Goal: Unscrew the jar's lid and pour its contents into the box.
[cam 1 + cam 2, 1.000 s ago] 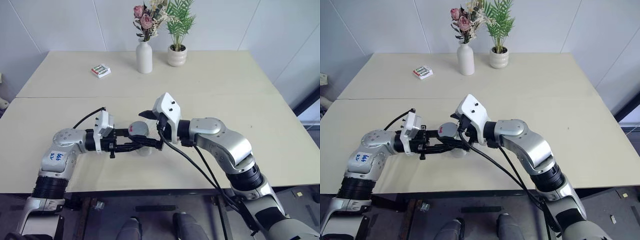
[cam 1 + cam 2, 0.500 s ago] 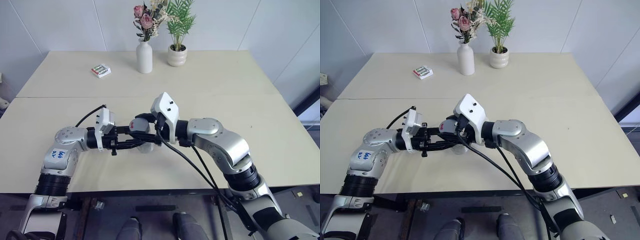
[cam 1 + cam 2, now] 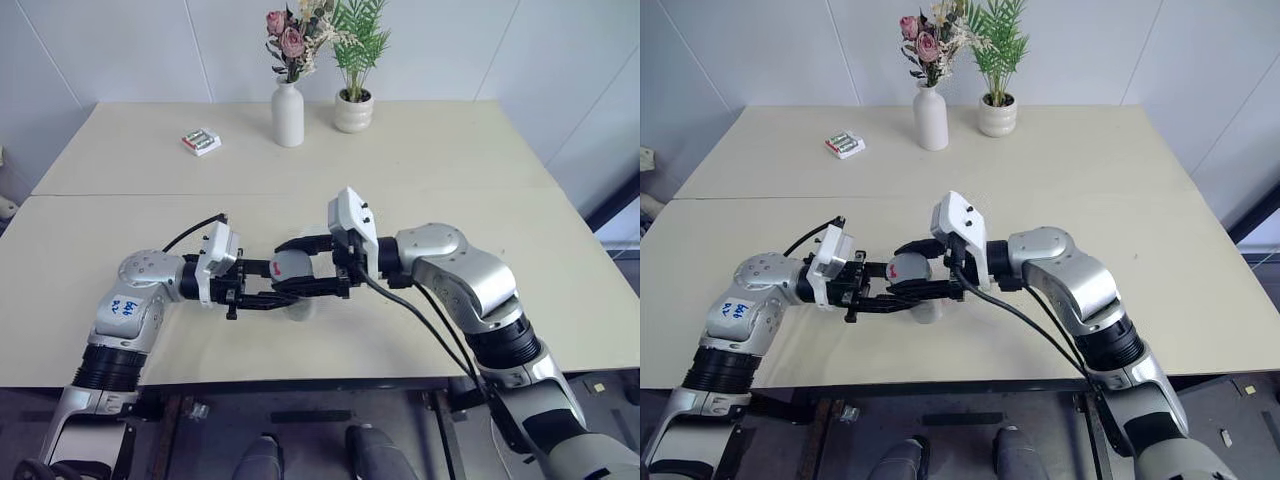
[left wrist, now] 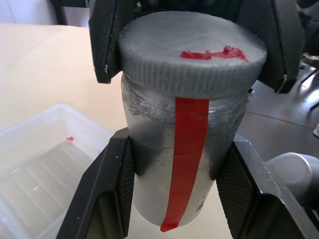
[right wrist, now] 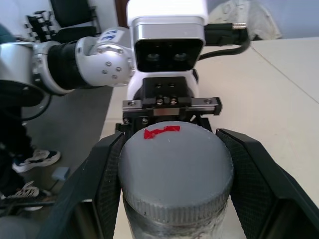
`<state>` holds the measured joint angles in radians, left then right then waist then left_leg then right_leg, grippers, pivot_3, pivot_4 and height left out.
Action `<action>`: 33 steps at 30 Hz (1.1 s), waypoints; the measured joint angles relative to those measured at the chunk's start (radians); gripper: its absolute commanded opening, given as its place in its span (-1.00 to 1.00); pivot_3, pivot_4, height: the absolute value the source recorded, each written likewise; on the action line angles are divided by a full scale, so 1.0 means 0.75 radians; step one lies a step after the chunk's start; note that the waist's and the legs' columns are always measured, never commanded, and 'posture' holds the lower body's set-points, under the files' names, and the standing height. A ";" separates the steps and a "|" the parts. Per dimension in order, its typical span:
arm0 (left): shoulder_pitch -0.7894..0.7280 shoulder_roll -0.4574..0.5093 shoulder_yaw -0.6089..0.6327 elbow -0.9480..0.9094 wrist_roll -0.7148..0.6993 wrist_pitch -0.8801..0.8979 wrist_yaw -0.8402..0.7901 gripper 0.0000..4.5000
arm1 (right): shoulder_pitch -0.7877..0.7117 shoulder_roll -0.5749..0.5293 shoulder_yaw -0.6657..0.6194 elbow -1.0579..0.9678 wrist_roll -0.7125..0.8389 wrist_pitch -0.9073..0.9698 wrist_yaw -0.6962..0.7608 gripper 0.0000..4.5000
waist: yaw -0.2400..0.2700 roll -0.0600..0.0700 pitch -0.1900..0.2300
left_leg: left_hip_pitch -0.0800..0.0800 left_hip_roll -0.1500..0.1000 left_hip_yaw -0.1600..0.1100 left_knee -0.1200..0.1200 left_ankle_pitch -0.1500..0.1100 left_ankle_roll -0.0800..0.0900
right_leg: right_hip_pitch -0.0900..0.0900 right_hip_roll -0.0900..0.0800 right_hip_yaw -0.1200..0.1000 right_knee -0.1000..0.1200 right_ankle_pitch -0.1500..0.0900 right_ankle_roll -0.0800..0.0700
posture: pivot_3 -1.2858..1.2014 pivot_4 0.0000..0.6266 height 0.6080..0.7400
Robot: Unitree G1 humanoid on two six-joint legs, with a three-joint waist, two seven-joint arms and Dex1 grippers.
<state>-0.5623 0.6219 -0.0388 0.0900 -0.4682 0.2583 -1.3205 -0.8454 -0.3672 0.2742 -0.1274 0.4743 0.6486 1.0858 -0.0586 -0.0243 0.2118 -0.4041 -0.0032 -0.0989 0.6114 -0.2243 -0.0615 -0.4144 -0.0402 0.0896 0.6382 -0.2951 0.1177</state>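
The silvery-grey jar [image 4: 149,189], marked with a red stripe, is held just above the table, and my left gripper [image 4: 179,149] is shut on its body. On the jar sits the grey lid [image 5: 174,164] with a red mark, with my right gripper [image 5: 172,142] shut on it from the opposite side, one finger at each side of the rim. In the head views the two grippers meet at the jar [image 3: 290,268] near the table's front middle. The clear box [image 4: 40,164] lies on the table just below and beside the jar. The contents are hidden inside the closed jar.
A white vase [image 3: 288,115] of flowers and a small potted plant [image 3: 354,110] stand at the table's far edge. A small white pack [image 3: 201,141] lies at the far left. The table's front edge runs close below both arms.
My right gripper was open beside the jar's top; its wrist swung round and it closed on the lid. My left gripper kept its hold on the jar.
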 measured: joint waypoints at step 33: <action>0.001 -0.006 0.049 0.002 -0.024 0.036 0.024 -0.14 | -0.152 0.068 -0.110 0.332 0.039 -0.263 0.323 0.99 | 0.002 0.000 0.000 | 0.000 0.000 0.000 0.000 0.000 -0.001 | 0.000 -0.001 0.000 0.000 0.000 0.000 | 0.03 -0.52 1.00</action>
<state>-0.5619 0.6175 -0.0023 0.0917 -0.4865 0.2851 -1.3023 -0.9597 -0.3165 0.1914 0.1219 0.5037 0.4511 1.3282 -0.0573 -0.0240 0.2119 -0.4044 -0.0032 -0.0992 0.6114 -0.2245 -0.0619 -0.4145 -0.0406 0.0896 0.6379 -0.2953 0.1180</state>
